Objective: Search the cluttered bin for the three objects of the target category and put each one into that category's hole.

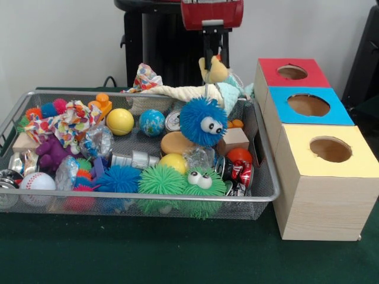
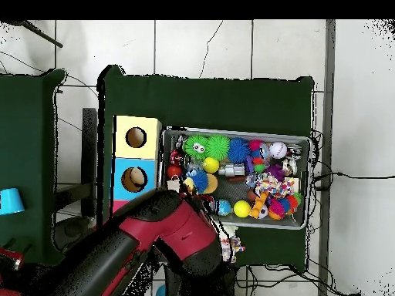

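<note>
My gripper [image 1: 214,59] pinches a yellow plush toy [image 1: 214,71] at upper centre. The 3 holes lie right; the yellow box is nearest.

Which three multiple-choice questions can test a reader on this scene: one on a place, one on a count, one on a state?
1. Where do the boxes stand in the front view?
A. right of the bin
B. inside the bin
C. left of the bin

2. How many boxes with holes stand there?
A. two
B. three
C. five

3. What does the gripper hold?
A. a baseball
B. nothing
C. a yellow plush toy

Answers:
1 A: the yellow box stands against the right rim of the wire bin.
2 B: red box, blue box and the yellow one.
3 C: the gripper is closed on the yellow plush toy, lifted above the bin.
</note>
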You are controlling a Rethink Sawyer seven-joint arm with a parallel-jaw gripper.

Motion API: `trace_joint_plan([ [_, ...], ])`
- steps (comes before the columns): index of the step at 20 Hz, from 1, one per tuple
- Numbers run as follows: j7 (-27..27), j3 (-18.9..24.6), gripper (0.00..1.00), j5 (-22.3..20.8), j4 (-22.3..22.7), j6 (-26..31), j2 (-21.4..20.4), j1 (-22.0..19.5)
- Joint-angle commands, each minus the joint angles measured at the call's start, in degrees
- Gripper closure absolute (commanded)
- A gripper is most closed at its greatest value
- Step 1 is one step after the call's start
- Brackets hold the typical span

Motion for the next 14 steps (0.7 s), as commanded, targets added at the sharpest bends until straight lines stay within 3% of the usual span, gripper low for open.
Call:
trace_joint_plan([
  [1, 16.8, 12.8, 1.00, 5.3, 2.4, 0.7, -0.4, -1.0],
  [14, 19.9, 17.7, 1.00, 5.2, 3.5, 0.2, -3.5, -2.3],
])
